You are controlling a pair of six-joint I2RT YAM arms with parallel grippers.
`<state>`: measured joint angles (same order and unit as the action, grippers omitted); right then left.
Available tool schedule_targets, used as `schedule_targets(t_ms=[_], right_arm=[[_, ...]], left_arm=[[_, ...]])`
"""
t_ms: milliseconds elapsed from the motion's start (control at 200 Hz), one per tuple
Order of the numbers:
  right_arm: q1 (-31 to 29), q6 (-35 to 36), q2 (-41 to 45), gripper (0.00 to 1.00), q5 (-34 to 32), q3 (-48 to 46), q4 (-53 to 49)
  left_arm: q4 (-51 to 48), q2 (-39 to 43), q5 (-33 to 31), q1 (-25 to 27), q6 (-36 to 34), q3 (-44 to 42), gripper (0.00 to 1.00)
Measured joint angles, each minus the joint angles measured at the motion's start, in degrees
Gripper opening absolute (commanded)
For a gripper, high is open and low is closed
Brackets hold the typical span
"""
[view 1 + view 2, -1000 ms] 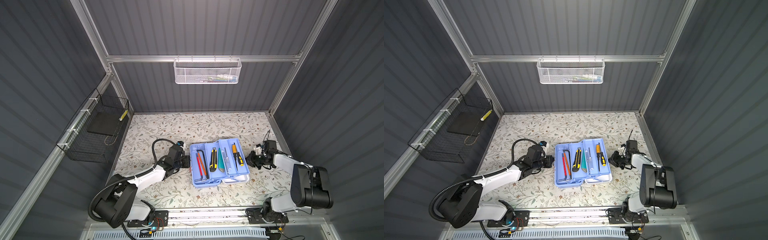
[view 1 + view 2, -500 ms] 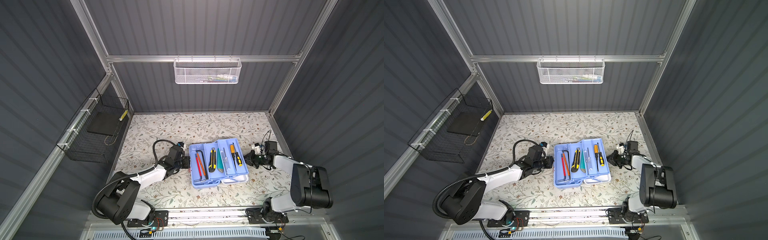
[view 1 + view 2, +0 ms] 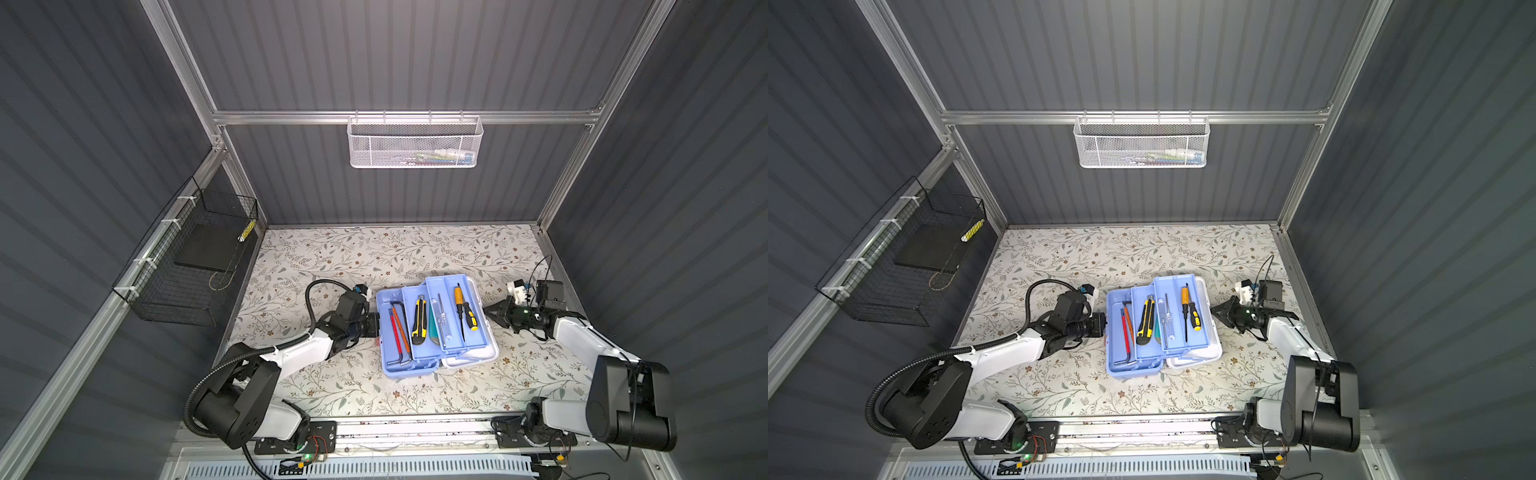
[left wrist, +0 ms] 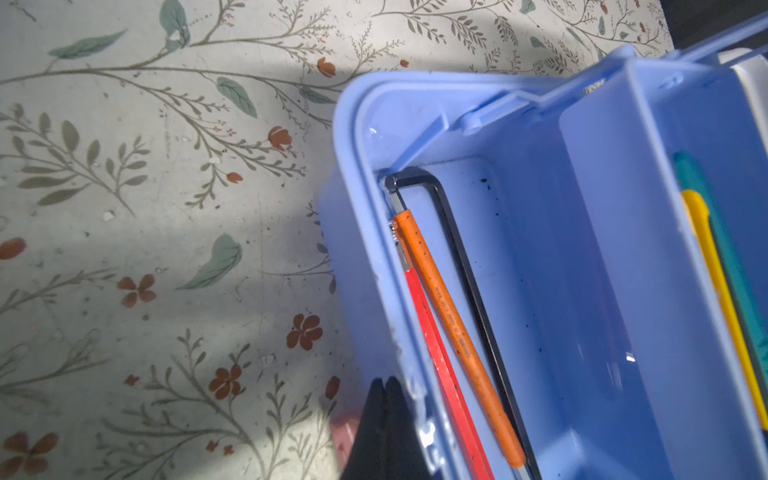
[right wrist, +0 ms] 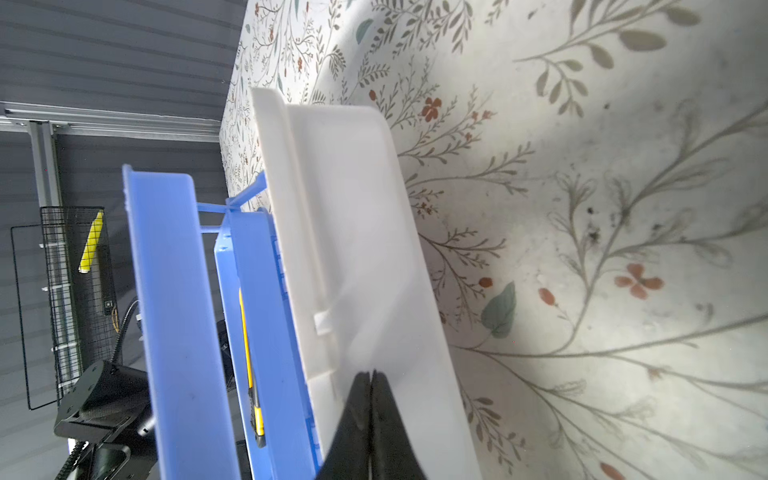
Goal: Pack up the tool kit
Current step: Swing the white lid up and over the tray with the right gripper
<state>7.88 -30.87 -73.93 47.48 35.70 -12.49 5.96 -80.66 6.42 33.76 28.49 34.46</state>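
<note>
Both pressed together, left gripper (image 4: 384, 384) and right gripper (image 5: 371, 376) flank the open tool kit (image 3: 384, 297), smooth light-blue tiered plastic with a white lid (image 3: 478, 357), toward the front edge of the floral-print bench (image 3: 332, 257).

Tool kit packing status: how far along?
Done: hex keys, utility knife and screwdrivers lie in the blue trays. In hand: nothing; left gripper and right gripper, both shut, flank the tool kit. Left: fold trays in, close the white lid.
</note>
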Motion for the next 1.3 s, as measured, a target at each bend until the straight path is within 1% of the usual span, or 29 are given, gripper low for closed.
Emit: schedule_targets(t_ms=[155, 455, 831, 1086, 1301], right_arm=[[-0.76, 0.48, 3.87, 0.09, -0.44, 1.81, -4.79], [-5.57, 0.68, 9.29, 0.1, -4.28, 5.68, -10.97], [-14.91, 0.24, 10.14, 0.13, -11.91, 13.35, -16.06], [-22.71, -0.44, 9.81, 0.14, -13.77, 18.1, -17.81], [-27.98, -1.92, 7.96, 0.13, -16.02, 21.29, -18.47]], left_arm=[[-0.2, 0.02, 0.0, 0.0, -0.02, 0.07, 0.0], [-0.09, 0.02, 0.04, 0.0, -0.02, 0.09, 0.0], [0.13, 0.04, 0.04, 0.0, -0.48, 0.02, 0.0], [0.96, 1.9, 0.57, 0.0, -1.14, -1.01, 0.0], [2.23, 4.81, 1.33, 0.07, -1.55, -2.75, 0.0]])
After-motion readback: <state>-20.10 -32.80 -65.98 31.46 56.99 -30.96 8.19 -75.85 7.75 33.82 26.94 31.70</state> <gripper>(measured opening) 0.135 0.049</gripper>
